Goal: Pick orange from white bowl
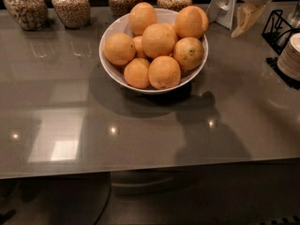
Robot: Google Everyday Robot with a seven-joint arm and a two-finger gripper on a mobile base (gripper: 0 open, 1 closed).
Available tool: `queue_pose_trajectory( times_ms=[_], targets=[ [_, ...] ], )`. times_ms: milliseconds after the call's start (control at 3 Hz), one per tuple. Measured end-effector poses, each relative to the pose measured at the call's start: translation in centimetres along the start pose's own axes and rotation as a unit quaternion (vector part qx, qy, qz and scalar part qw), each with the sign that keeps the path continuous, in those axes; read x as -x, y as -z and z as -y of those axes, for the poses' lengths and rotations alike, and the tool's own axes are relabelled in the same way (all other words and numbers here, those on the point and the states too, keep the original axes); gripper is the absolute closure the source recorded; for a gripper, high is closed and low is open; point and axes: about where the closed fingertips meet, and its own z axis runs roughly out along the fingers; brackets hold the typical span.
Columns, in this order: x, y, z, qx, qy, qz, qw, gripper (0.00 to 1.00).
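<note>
The orange (158, 40) sits on top of the pile in the white bowl (165, 15), on the grey table (140, 135). Behind stand glass jars (71, 6) of grain. At the far right the gripper (244, 20) hangs above the table, apart from the bowl; parted or closed, I cannot tell.

The gripper (241, 25) hangs at the upper right over a glossy grey table (140, 139). Left of the jaws, four glass jars (70, 6) line the table's back edge. Just right of them stands a black wire rack (276, 29). Below-left, light spots glint on the tabletop, with dark floor (56, 205) beyond its front edge.
</note>
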Motion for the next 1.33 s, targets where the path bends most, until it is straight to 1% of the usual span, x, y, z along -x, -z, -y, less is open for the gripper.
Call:
queue_pose_trajectory(
  times_ms=[333,667,1333],
  targets=[
    [0.0,-1.0,0.6,0.008,0.027,-0.002,0.9996,0.40],
    [0.5,-2.0,1.2,0.017,0.048,0.007,0.9987,0.35],
    [2.1,-3.7,1.9,0.030,0.075,0.030,0.9963,0.36]
  ],
)
